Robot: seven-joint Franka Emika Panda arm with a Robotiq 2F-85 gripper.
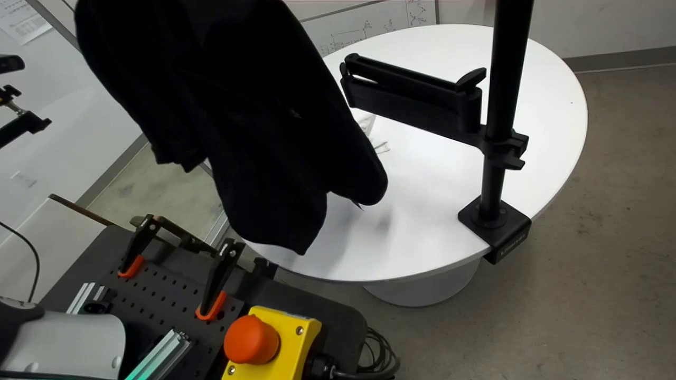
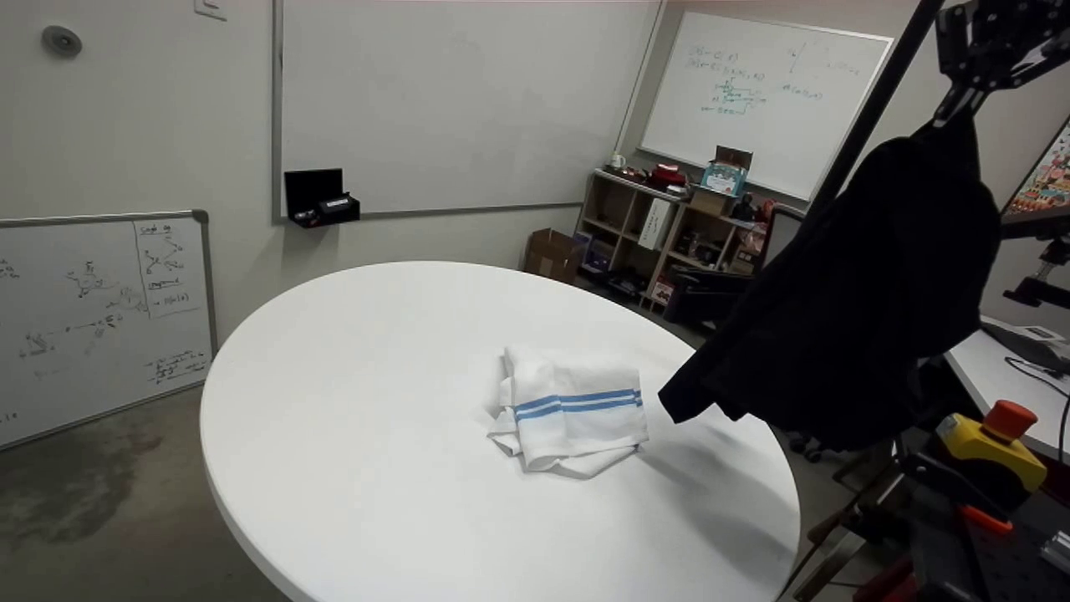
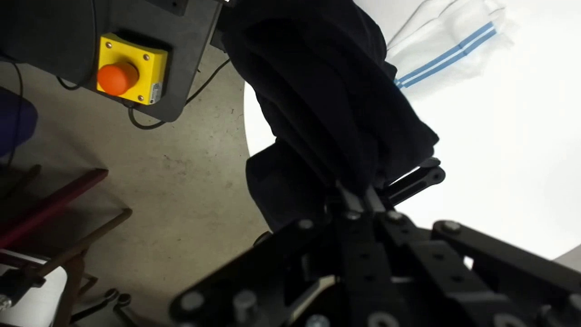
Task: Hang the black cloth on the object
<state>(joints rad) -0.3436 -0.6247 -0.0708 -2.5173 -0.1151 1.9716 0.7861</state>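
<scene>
The black cloth (image 1: 248,121) hangs in the air in folds, its lower edge above the near part of the round table. It also hangs in an exterior view (image 2: 869,293) and the wrist view (image 3: 327,86). My gripper (image 2: 960,107) is shut on its top; its fingertips pinch the fabric in the wrist view (image 3: 361,200). The gripper is out of frame in an exterior view. The object is a black pole stand (image 1: 501,89) with a folded side arm (image 1: 412,97), clamped to the table edge. The arm shows partly behind the cloth in the wrist view (image 3: 415,181).
A white towel with blue stripes (image 2: 577,410) lies on the white round table (image 2: 376,502). A yellow box with an orange button (image 1: 274,343) and orange-tipped clamps (image 1: 216,285) are on the dark bench. A shelf (image 2: 627,209) stands by the far wall.
</scene>
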